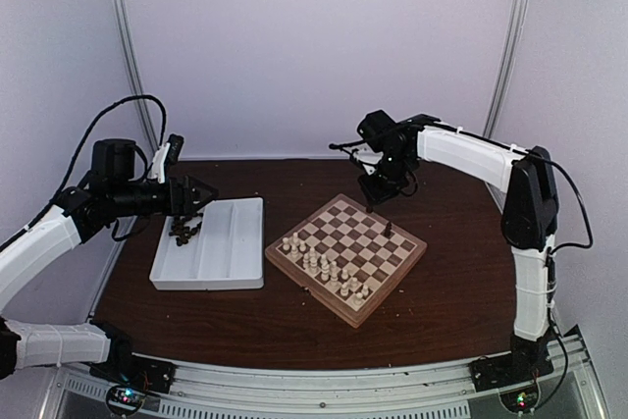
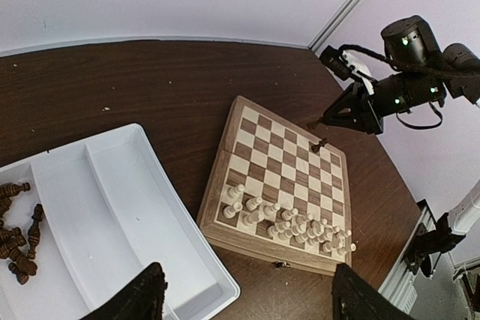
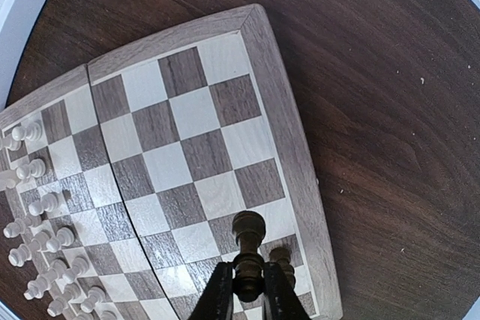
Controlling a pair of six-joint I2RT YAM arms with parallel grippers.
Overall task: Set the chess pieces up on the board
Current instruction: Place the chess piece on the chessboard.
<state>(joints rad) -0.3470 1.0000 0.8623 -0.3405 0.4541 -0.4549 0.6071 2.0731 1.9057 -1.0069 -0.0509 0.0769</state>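
The left hand [image 1: 196, 201] hangs spread over the white tray [image 1: 235, 242], where loose dark pieces [image 1: 183, 233] lie heaped in the left compartment. On the board [image 1: 310, 291], white pieces [image 1: 324, 264] fill the near rows. The right hand [image 3: 247, 296] pinches one dark piece [image 3: 249, 249] above the far edge squares. These pieces look light, stiff and tippy, so they are best gripped at the narrow waist.

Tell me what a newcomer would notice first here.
The wooden chessboard sits in the middle of the table, with cream-white pieces crowded along its near-left side. Over its far-right side the right gripper pinches a dark chess piece. The left gripper hangs open above the white tray, with dark pieces heaped in its left compartment.
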